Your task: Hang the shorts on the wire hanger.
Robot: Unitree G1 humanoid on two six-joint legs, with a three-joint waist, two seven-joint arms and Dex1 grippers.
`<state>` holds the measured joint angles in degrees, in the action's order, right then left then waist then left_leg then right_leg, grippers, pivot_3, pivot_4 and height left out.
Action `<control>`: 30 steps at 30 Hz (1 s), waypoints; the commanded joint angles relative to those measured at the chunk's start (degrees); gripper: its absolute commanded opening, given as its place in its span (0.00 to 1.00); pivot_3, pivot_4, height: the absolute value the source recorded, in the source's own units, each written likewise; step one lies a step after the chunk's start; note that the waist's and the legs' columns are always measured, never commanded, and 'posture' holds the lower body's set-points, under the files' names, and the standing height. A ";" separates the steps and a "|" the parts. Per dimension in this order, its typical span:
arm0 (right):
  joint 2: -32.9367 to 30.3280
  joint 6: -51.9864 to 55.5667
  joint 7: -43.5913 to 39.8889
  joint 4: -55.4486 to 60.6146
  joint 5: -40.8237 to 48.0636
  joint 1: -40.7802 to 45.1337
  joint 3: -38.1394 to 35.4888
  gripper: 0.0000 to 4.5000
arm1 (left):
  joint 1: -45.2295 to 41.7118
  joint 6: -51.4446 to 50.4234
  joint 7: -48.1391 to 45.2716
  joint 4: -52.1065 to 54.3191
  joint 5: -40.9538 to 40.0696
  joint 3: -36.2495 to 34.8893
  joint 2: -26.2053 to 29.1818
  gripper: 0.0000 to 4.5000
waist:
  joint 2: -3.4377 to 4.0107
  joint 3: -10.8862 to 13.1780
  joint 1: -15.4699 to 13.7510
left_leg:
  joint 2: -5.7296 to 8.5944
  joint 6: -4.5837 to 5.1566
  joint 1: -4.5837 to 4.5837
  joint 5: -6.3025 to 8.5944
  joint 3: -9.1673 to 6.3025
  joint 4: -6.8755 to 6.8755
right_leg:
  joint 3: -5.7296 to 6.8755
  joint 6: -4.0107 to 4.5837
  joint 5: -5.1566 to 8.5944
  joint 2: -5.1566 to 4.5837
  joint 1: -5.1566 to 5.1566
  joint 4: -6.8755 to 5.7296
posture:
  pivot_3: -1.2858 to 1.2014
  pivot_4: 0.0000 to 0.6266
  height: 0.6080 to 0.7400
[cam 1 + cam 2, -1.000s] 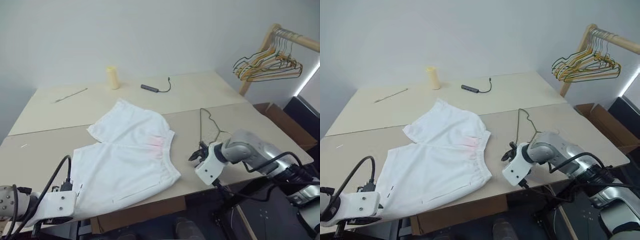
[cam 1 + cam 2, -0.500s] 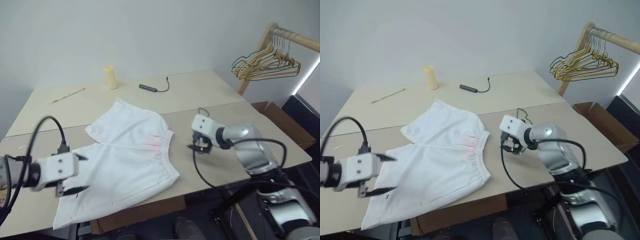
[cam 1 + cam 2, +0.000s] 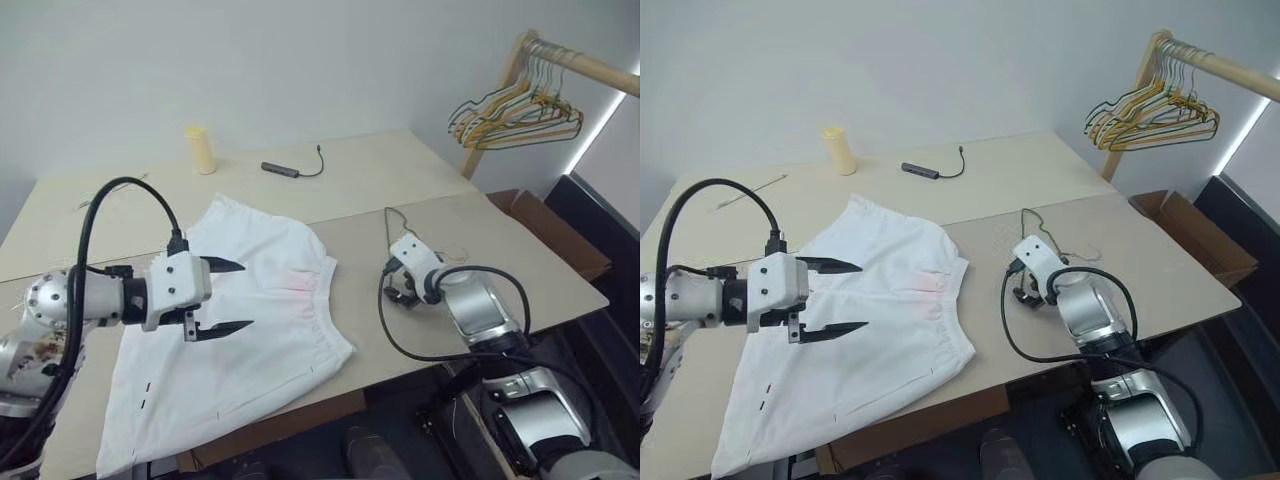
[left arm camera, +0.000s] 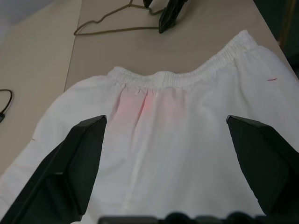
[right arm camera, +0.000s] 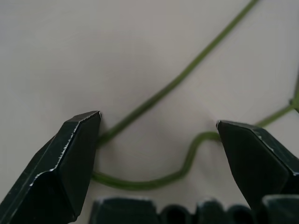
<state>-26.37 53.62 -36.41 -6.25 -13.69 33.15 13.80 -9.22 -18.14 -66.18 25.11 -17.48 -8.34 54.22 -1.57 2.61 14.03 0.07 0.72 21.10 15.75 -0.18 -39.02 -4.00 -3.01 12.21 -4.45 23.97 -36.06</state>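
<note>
Shorts [image 3: 235, 320] of soft white fabric with a faint pink print lie flat toward my tabletop's [image 3: 520, 255] near edge; limp and light, best pinched at the elastic waistband. My left gripper [image 3: 228, 296] hovers spread wide above them. My right gripper [image 3: 400, 297], also wide open, straddles the thin olive-green wire hanger [image 3: 405, 235] beside them: stiff, springy, slippery. A cream cylinder [image 3: 201, 149] and black cable [image 3: 292, 169] sit clear near the far edge.

bare table [image 3: 520, 260] around wire hanger [image 3: 392, 222]
</note>
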 commanded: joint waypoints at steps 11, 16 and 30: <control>3.01 2.57 2.51 0.54 12.22 2.82 -13.09 1.00 | -5.42 2.99 1.91 -2.39 -0.77 3.28 -2.15 0.99 | -0.01 -0.02 1.95 | -0.03 0.10 -0.02 -0.08 0.02 -0.12 | -0.11 -0.10 0.01 0.11 -0.05 -0.06 | 0.43 0.00 1.00; 4.82 -1.69 5.45 -9.82 12.85 6.38 -12.52 1.00 | -7.61 1.59 3.68 -1.79 -1.98 4.64 -4.17 0.99 | -0.01 -0.02 2.69 | 0.01 0.11 0.01 -0.12 -0.02 -0.13 | -0.11 -0.05 -0.08 0.06 -0.03 -0.07 | 0.43 0.00 1.00; 7.02 2.71 4.44 -18.58 15.61 8.58 -9.35 0.96 | -6.02 0.95 4.32 -0.15 -1.56 5.77 -4.38 1.00 | 0.00 -0.06 2.72 | 0.00 0.11 -0.02 -0.12 -0.05 -0.12 | -0.12 -0.05 -0.09 0.08 -0.04 -0.12 | 0.44 0.00 1.00</control>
<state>-19.92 53.59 -32.63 -23.94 1.21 41.27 4.70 -15.08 -17.56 -62.40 24.03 -19.13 -2.33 49.25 -1.57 2.55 16.75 0.07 0.83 21.07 15.63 -0.23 -39.14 -4.12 -3.05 12.12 -4.36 23.91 -36.19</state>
